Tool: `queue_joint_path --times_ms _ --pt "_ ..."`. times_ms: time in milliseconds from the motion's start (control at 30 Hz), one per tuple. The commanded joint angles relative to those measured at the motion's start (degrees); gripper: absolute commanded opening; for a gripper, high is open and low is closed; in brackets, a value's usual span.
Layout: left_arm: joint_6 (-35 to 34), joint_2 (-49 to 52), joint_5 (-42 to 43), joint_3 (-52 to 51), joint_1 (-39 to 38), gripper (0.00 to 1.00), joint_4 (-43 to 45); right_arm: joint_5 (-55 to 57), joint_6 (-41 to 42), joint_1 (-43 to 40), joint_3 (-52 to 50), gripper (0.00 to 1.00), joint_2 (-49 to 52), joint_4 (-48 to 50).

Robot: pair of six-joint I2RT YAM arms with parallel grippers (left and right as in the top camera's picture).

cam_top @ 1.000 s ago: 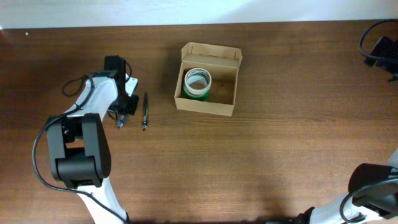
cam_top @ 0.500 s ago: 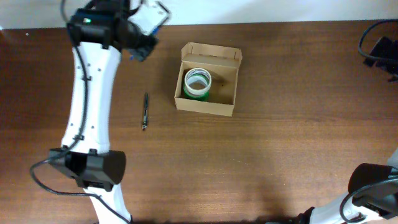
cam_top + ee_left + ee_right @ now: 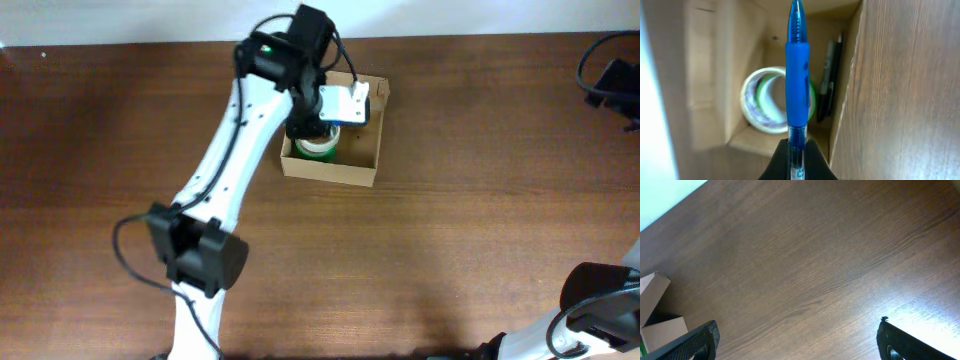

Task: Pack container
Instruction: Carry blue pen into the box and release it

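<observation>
Open container at the far middle of the table, flap lid folded back toward the far edge. Broad bare wood to its right and along the near side, only a narrow strip behind. Inside, at the left end, a green-and-white tape roll lying flat, hole up. Against one wall in the left wrist view, a dark pen. Free floor in the right half.

Directly above the box, reaching in from the left: left gripper, pinched tight on the clear end of a blue pen that lies lengthwise over the roll.

Well off at the far right: right gripper, fingers spread wide, grasping nothing, over bare wood, with a corner of the container at the left margin of its view.
</observation>
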Motion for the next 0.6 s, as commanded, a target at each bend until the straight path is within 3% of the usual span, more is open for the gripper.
queue_joint_path --times_ms 0,567 --pt "4.07 4.04 1.01 -0.79 0.07 0.02 0.76 -0.11 0.09 -0.07 0.13 0.99 0.22 0.04" --pt "3.85 11.45 7.04 -0.94 -0.72 0.02 0.94 -0.11 0.09 -0.07 0.13 0.99 0.22 0.07"
